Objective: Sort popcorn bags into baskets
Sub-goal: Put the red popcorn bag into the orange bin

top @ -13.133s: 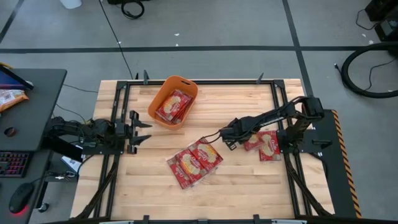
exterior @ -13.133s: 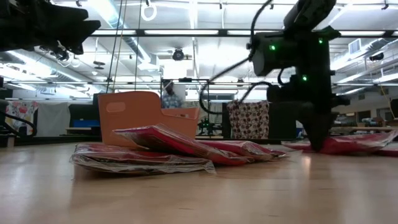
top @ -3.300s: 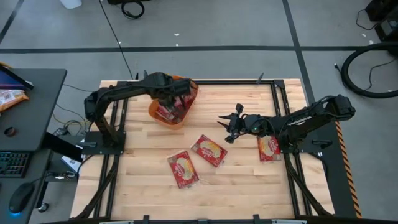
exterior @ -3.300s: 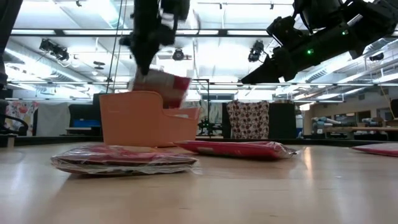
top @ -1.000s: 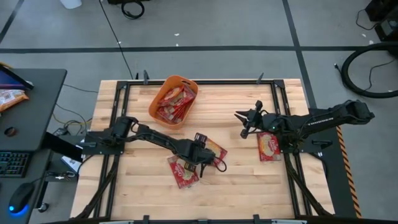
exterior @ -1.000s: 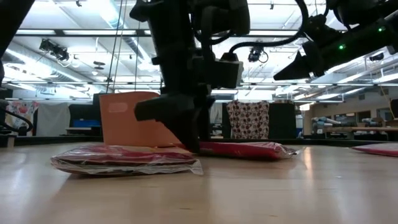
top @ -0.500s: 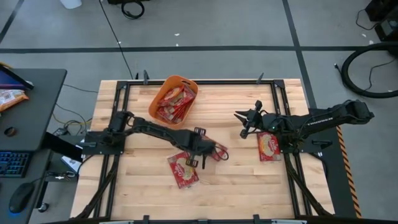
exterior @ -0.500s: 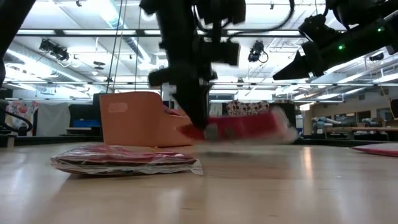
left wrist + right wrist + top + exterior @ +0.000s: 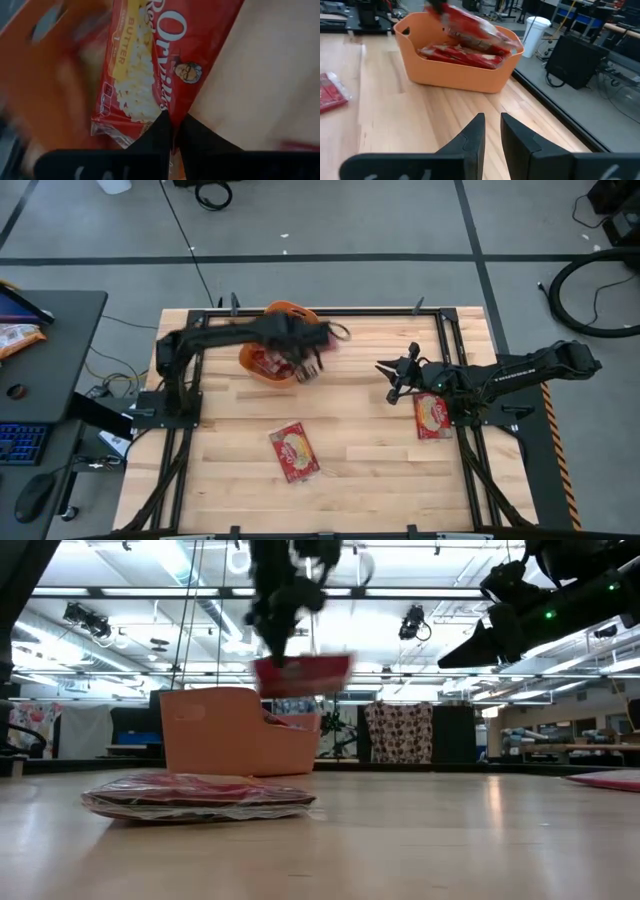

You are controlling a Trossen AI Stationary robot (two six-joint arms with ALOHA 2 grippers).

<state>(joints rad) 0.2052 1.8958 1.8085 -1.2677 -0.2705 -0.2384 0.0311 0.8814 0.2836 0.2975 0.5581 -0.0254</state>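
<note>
My left claw (image 9: pixel 172 131) is clenched on a popcorn bag (image 9: pixel 157 60) by its edge, over the orange basket's (image 9: pixel 455 75) right rim at the bench's far left. I'd centre it over the packets inside before letting go. Right claw (image 9: pixel 491 131) waits, fingers nearly together, empty.
</note>
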